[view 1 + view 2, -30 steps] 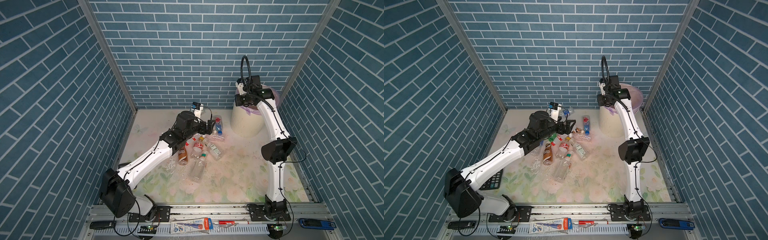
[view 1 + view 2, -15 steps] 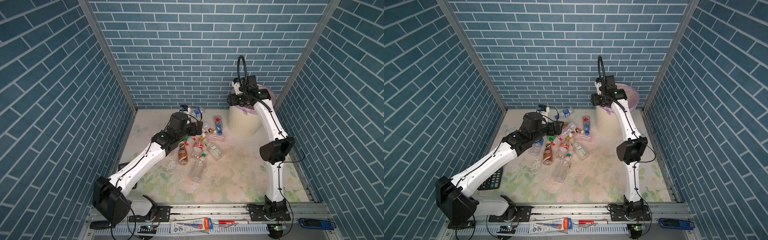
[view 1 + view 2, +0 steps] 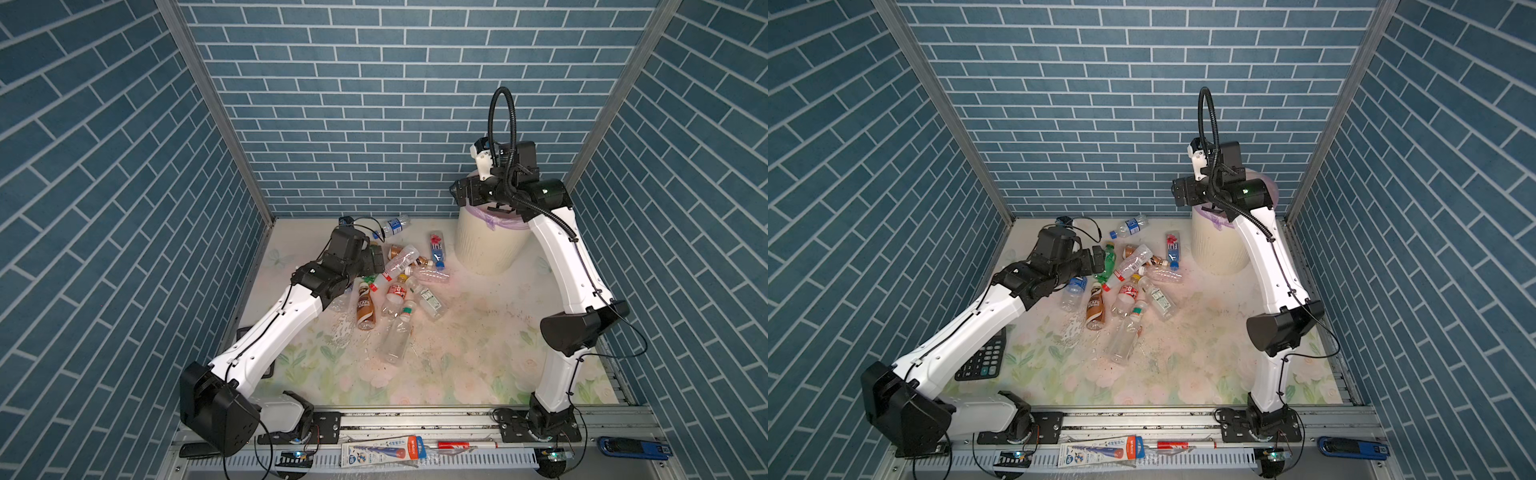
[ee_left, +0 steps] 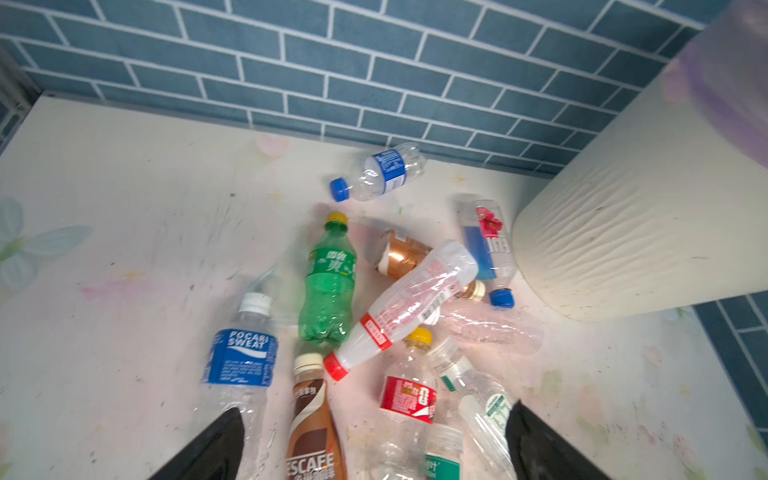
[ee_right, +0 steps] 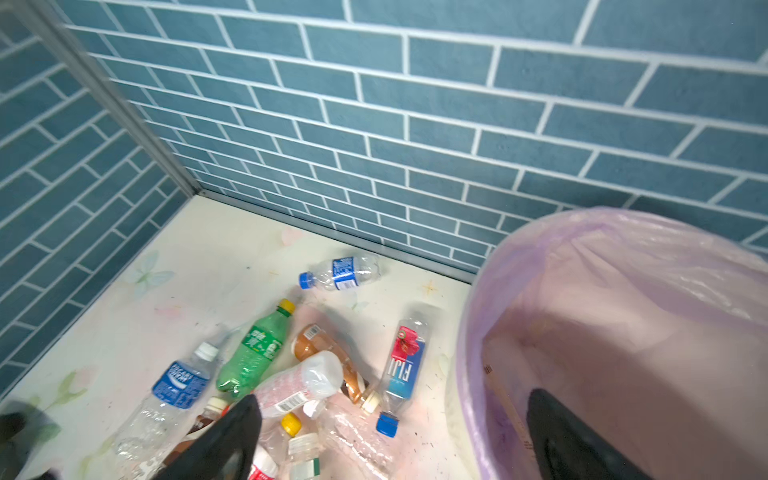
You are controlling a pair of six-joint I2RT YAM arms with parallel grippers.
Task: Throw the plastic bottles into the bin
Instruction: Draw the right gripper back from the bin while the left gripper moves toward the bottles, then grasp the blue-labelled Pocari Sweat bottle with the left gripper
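Several plastic bottles point(image 3: 399, 286) lie in a heap on the floral mat, among them a green one point(image 4: 328, 286) and a brown one point(image 4: 313, 424). One blue-labelled bottle point(image 3: 392, 226) lies apart by the back wall. My left gripper point(image 3: 376, 259) point(image 4: 374, 409) hangs open well above the heap's left side, nothing between its fingers. The cream bin point(image 3: 486, 245) with its lilac liner point(image 5: 623, 311) stands at the back right. My right gripper point(image 3: 459, 195) point(image 5: 395, 397) is open and empty above the bin's left rim.
A black calculator point(image 3: 982, 357) lies on the mat under my left arm. Brick walls close in the back and both sides. A packaged tool point(image 3: 382, 451) and a blue item point(image 3: 631, 449) rest on the front rail.
My right gripper has gone from shut to open and swung a little left at the bin's rim. My left gripper has drawn back from the far wall and come down over the heap.
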